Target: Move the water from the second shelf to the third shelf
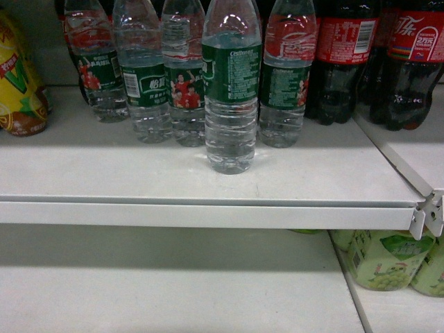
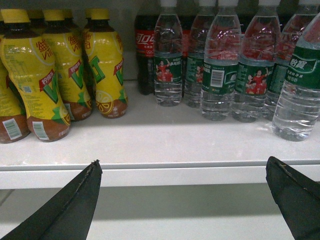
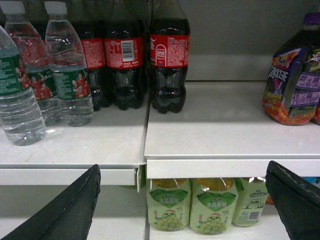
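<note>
Several water bottles with green labels and red bands stand in a row on the upper white shelf (image 1: 139, 177). One water bottle (image 1: 231, 90) stands ahead of the row, nearest the shelf's front edge. That bottle shows at the far right in the left wrist view (image 2: 300, 85) and at the far left in the right wrist view (image 3: 15, 95). My left gripper (image 2: 184, 161) is open and empty, below and in front of the shelf lip. At the same height, my right gripper (image 3: 184, 166) is also open and empty. Neither gripper appears in the head view.
Yellow tea bottles (image 2: 60, 70) stand left of the water, dark cola bottles (image 3: 169, 60) to its right, and purple packs (image 3: 295, 75) further right. On the lower shelf (image 1: 159, 291), green grape-drink packs (image 3: 192, 205) sit at the right. A shelf seam and bracket (image 1: 427, 215) divide the bays.
</note>
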Motion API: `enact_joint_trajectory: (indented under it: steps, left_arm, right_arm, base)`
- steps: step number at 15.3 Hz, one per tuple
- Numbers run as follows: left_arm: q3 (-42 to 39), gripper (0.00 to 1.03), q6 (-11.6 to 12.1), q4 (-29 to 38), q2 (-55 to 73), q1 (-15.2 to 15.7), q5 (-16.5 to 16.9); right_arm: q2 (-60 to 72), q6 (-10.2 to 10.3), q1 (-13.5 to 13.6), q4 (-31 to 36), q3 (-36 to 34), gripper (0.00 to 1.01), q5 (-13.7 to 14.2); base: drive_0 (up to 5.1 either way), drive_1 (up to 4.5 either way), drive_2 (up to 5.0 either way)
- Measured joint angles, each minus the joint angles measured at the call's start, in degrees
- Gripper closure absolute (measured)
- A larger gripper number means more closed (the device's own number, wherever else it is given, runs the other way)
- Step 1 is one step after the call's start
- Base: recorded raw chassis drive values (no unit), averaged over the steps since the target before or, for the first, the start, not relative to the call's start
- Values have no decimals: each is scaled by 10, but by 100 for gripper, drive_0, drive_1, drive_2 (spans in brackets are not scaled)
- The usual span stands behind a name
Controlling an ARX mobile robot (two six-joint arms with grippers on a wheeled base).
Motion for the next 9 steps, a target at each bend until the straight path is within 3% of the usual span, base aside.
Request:
enact_joint_trajectory:
  steps: [9]
  left_arm:
    - [0, 5, 0, 0, 0, 0, 0]
  right_arm:
    - [0, 0, 0, 0, 0, 3, 0]
  base:
    - [0, 0, 0]
